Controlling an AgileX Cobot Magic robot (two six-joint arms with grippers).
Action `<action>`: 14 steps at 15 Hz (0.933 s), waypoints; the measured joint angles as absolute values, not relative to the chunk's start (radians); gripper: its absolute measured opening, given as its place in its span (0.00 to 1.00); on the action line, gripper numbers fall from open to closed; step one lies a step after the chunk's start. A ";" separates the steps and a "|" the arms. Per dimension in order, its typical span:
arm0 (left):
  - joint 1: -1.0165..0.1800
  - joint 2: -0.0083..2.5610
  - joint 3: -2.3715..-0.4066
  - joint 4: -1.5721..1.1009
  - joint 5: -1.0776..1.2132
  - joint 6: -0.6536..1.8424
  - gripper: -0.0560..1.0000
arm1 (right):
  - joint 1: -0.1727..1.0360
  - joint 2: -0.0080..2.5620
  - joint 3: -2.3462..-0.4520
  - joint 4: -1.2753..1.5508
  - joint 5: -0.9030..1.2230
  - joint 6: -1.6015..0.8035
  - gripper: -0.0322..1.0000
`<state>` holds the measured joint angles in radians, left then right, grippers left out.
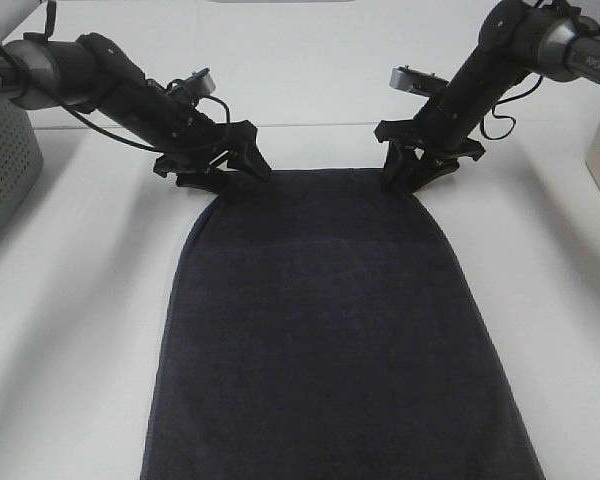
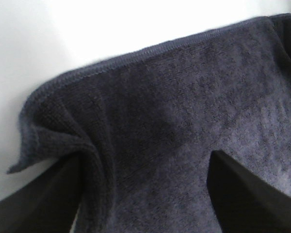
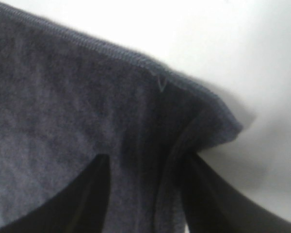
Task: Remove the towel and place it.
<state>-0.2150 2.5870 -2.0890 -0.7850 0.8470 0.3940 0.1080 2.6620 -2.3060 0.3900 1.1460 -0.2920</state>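
Both arms angled down; L claw (image 1: 242,165) & R claw (image 1: 408,180) part-closed.

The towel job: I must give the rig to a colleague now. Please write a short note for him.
Left tool: jaws apart around the far left corner of the towel, cloth bunched between them, not clamped.
Right tool: the same at the far right corner.
Towel: lies flat on the white table, long side toward the camera, near end out of view.
Done: both tools set on the corners.
Left: close fully, lift the towel off, place it.
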 joint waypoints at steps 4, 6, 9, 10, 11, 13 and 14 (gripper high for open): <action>-0.222 2.597 -2.089 -0.741 0.847 0.387 0.29 | 0.111 2.665 -2.306 0.364 1.101 -0.263 0.04; -0.222 2.600 -2.089 -0.732 0.847 0.407 0.10 | 0.111 2.665 -2.306 0.364 1.100 -0.263 0.04; -0.222 2.600 -2.096 -0.705 0.843 0.418 0.07 | 0.111 2.665 -2.306 0.370 1.091 -0.244 0.04; -0.222 2.602 -2.112 -0.681 0.839 0.421 0.07 | 0.111 2.666 -2.310 0.373 1.079 -0.240 0.04; -0.222 2.606 -2.154 -0.649 0.816 0.429 0.07 | 0.111 2.667 -2.318 0.372 1.060 -0.239 0.04; -0.222 2.607 -2.227 -0.639 0.790 0.447 0.07 | 0.112 2.683 -2.362 0.359 0.999 -0.237 0.04; -0.222 2.607 -2.268 -0.638 0.778 0.452 0.07 | 0.112 2.689 -2.386 0.351 0.985 -0.237 0.04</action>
<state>-0.2220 2.6070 -2.2680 -0.6380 0.7780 0.4520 0.1120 2.6890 -2.3860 0.3510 0.9850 -0.2370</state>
